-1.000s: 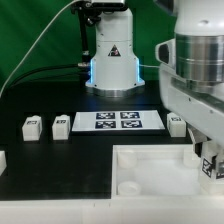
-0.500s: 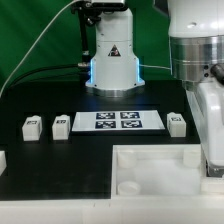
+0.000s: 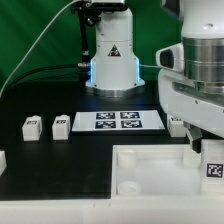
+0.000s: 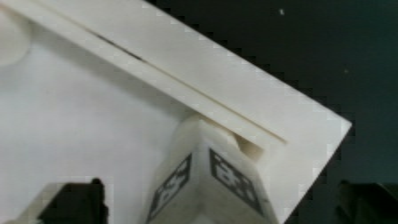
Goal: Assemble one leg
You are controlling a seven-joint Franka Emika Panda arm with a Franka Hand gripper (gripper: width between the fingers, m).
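the leg point(image 3: 212, 166) stands upright on the white panel point(image 3: 150, 170) at the lower right of the exterior frame. the hand point(image 3: 197, 140) hangs just above it, fingers spread, pinching nothing. four more legs point(image 3: 33, 126) lie on the black bench point(image 3: 40, 150).

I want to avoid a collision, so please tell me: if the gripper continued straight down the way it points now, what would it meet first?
Probably the leg standing in the corner of the white panel. The wrist view shows it between the open fingers, so the gripper would likely straddle it and then reach the panel. Depth is unclear.
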